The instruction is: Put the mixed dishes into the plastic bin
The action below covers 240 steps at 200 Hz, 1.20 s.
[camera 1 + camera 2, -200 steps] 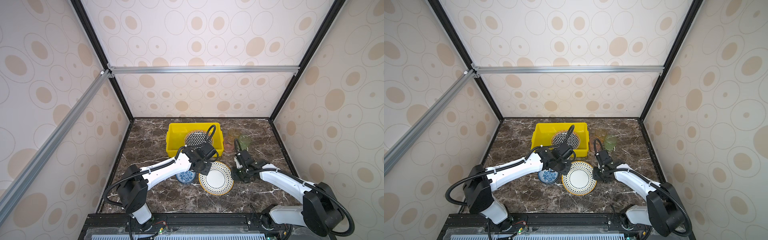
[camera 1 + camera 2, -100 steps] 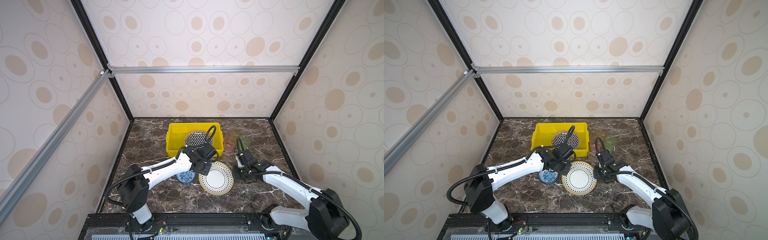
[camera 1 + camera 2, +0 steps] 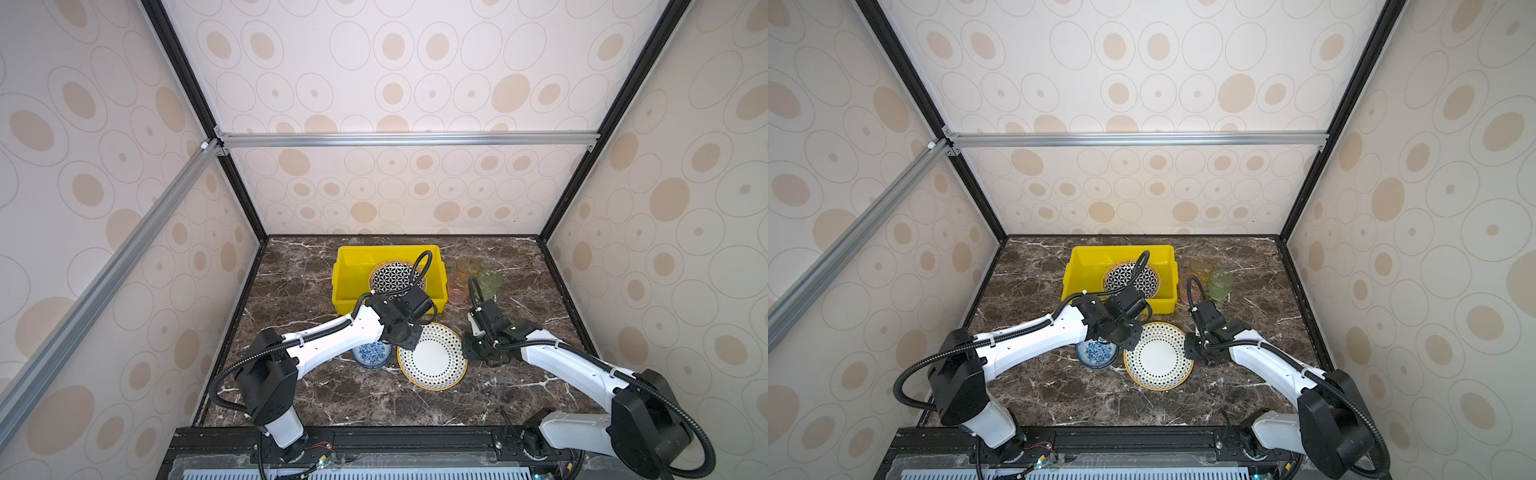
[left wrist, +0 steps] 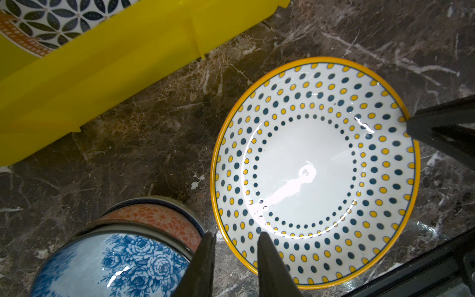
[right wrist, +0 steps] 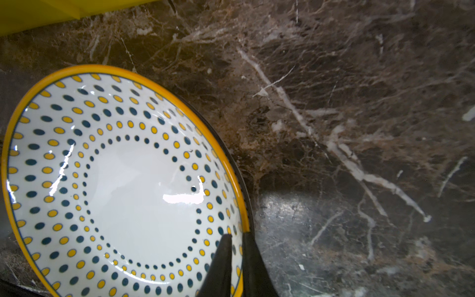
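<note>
In both top views, lower centre, my left arm (image 3: pixel 332 338) covers part of the blue-floral bowl (image 3: pixel 372 355) and the near edge of the geometric plate (image 3: pixel 390 276). The right wrist view cuts off the dotted plate (image 5: pixel 123 180) at the frame edge.

1. plastic bin (image 3: pixel 353 270): bright yellow all over
2. geometric plate (image 3: pixel 390 276): black-and-white petal lattice, with an orange patterned band
3. dotted plate (image 3: pixel 434 359): white centre, rings of yellow and dark teal dots, yellow-orange rim
4. bowl (image 3: pixel 372 353): blue roses on white, an orange floral bowl stacked under it
5. pink cup (image 3: pixel 457 291), amber cup (image 3: pixel 467 264), green cup (image 3: pixel 489 280): clear, lightly tinted
6. tabletop (image 3: pixel 332 395): dark brown marble, white veins
7. walls (image 3: pixel 415 83): cream, with beige ovals and thin ringed outlines
</note>
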Available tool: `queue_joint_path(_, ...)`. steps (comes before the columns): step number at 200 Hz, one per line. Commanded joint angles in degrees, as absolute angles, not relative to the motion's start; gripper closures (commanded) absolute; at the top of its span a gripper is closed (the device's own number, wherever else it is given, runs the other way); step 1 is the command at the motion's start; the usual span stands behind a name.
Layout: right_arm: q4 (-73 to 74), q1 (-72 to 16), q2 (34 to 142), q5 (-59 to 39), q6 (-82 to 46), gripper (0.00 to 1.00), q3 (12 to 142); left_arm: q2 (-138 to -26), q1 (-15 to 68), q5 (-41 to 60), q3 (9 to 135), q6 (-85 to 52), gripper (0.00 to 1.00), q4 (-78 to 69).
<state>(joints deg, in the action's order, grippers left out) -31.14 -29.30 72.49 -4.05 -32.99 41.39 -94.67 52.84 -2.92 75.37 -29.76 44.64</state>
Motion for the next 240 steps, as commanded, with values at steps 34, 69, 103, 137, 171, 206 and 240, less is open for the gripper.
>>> queue_joint_path(34,-31.20,-29.97,74.83,-3.25,-33.05,0.88,40.17,-93.91,53.41,-4.22,75.15,-30.23,0.71,44.74)
queue_joint_path(69,-31.20,-29.97,75.39,-3.55,-33.05,0.89,40.25,-93.89,53.36,-4.23,74.88,-30.22,0.71,44.76)
queue_joint_path(103,-31.21,-30.15,75.41,-3.60,-33.22,0.89,40.08,-94.88,53.41,-5.14,75.62,-30.04,0.70,46.05)
queue_joint_path(137,-31.29,-30.24,75.14,-3.62,-33.31,0.89,39.82,-96.54,53.37,-5.01,76.53,-29.57,0.68,46.85)
queue_joint_path(171,-31.60,-30.32,74.99,-3.63,-33.30,0.89,39.73,-98.90,53.28,-4.92,77.43,-28.34,0.67,45.51)
queue_joint_path(206,-31.90,-30.32,73.86,-3.55,-33.31,0.89,39.38,-102.56,53.22,-5.88,81.01,-26.36,0.66,46.60)
queue_joint_path(240,-31.93,-30.32,73.00,-3.60,-33.53,0.89,38.89,-105.27,52.63,-6.86,83.40,-24.99,0.65,47.85)
